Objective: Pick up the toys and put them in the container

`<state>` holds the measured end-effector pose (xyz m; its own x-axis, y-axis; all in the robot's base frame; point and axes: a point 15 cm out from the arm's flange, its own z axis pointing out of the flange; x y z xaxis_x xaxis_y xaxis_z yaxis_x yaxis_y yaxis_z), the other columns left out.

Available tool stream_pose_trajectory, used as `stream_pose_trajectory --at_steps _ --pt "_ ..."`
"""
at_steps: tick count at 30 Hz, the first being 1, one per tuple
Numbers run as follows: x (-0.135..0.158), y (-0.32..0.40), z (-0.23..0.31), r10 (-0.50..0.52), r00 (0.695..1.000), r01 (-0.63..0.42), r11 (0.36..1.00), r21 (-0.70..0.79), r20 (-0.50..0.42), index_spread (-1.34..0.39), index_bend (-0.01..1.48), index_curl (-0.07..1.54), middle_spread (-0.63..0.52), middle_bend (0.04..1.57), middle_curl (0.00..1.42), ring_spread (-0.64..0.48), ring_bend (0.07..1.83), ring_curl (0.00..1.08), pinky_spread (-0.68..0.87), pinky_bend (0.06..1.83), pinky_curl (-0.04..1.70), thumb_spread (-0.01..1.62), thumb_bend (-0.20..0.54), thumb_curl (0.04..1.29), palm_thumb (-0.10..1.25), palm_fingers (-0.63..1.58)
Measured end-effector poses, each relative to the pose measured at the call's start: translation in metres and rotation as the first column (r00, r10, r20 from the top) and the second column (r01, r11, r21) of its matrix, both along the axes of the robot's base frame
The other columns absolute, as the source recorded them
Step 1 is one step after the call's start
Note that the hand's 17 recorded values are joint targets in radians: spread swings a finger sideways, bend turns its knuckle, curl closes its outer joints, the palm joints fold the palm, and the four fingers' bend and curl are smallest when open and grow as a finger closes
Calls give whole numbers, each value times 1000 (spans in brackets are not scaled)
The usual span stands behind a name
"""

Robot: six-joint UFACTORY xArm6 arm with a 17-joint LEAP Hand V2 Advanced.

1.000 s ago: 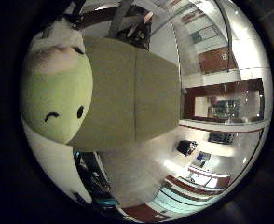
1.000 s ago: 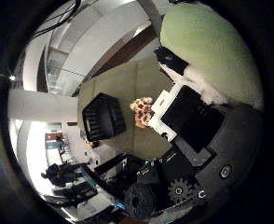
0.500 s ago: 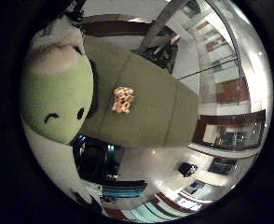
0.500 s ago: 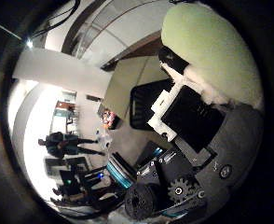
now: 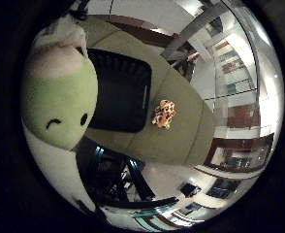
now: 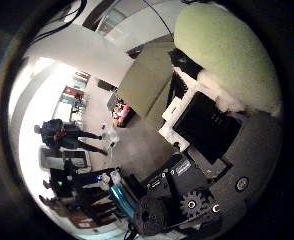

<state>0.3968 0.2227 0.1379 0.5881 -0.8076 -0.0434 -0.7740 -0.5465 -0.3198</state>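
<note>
1. Robot hand [image 6: 207, 150] curled round green plush toy [image 5: 60, 104], held close against palm.
2. Black container [image 5: 118, 97] on olive tabletop [image 5: 181, 131], seemingly empty; small orange toy [image 5: 163, 113] just beside it.
3. Versus half a second ago: container now in little-finger-side view, beside orange toy.
</note>
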Motion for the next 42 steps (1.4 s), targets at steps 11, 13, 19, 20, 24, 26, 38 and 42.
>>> stream_pose_trajectory --at_steps 11,13,19,20,24,26,38,42 --pt "9 9 -14 29 993 -30 1000 7 113 -399 415 917 -225 891 789 -269 1244 749 -308 1432 743 964 -28 566 838 587" --pt "5 8 -18 39 993 -39 999 0 107 -419 339 857 -223 845 768 -260 1197 713 -334 1297 703 1011 -28 541 805 420" --pt "10 9 -14 68 988 -68 998 -5 138 -447 401 688 -109 583 600 -149 843 549 90 971 574 1076 -33 467 696 34" --pt "10 8 -14 73 988 -73 997 -8 139 -446 391 658 -96 557 576 -127 800 523 147 945 550 1080 -31 457 685 28" --pt "9 8 -15 86 987 -84 996 -14 133 -431 329 529 -38 424 464 10 634 411 338 836 451 1066 -39 384 576 39" --pt "8 8 -16 91 987 -90 996 -17 133 -428 300 491 -31 388 434 53 587 381 379 796 416 1048 -48 348 495 49" --pt "48 -67 5 32 980 -22 998 -50 194 -414 187 384 -37 289 360 71 443 274 417 623 232 1028 -23 299 443 250" --pt "62 -152 2 -54 983 71 993 -92 173 -408 180 366 -44 276 354 57 423 257 407 612 192 1031 -27 293 444 275"
